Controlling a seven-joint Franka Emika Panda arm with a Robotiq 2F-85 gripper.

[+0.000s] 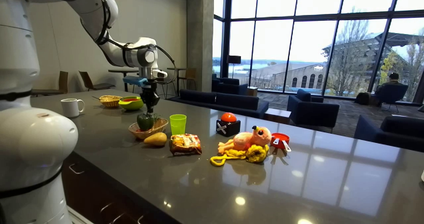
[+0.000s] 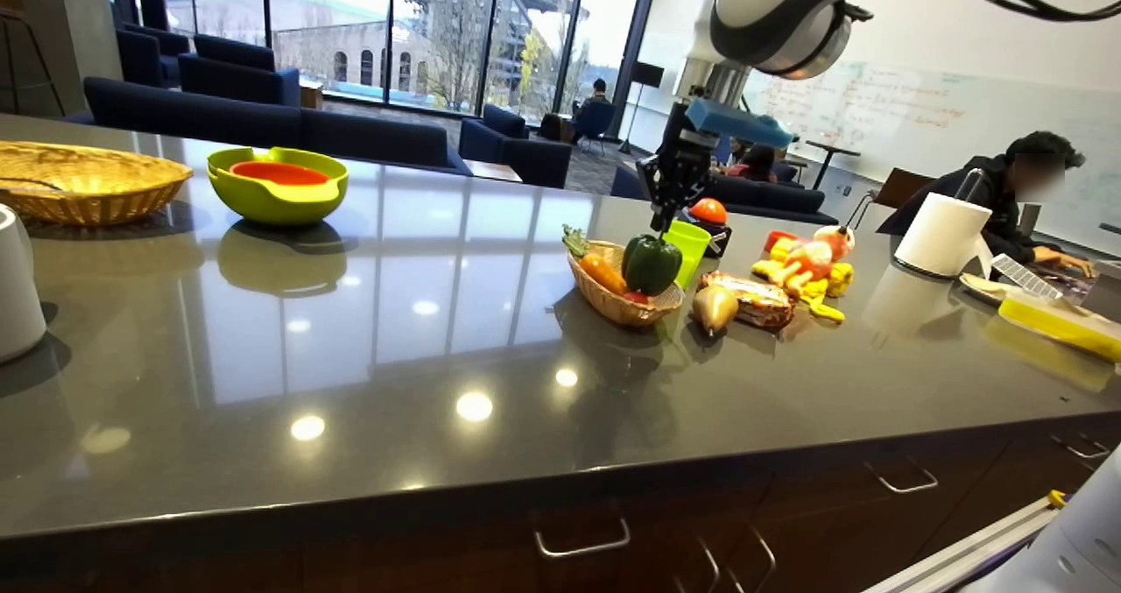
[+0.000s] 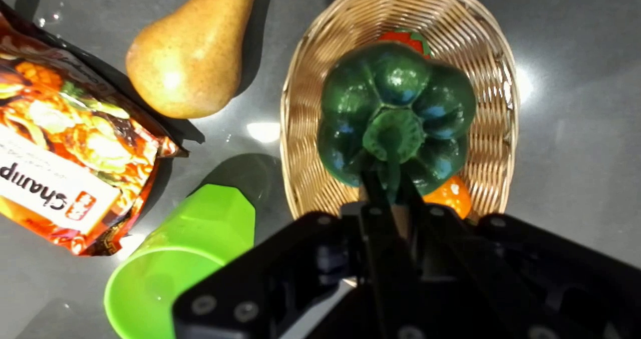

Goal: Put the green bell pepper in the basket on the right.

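Green bell pepper [image 3: 395, 113] is right over the basket [image 3: 493, 88], stem pinched in the narrowly closed end effector [image 3: 390, 186], and a lopsided release onto that red item [image 3: 400, 38] could roll it out!

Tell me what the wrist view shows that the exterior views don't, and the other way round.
Only the wrist view shows readable lettering, "Shamp", on the food packet, and a clear look at the stem of the green bell pepper, with the gripper closed on it.

Only the exterior views, both of them, show the pink plush toy, the black box with an orange dome, the green bowl and the white mug.

All share the pepper, the packet, the pear, the basket beside it and the lime-green cup.
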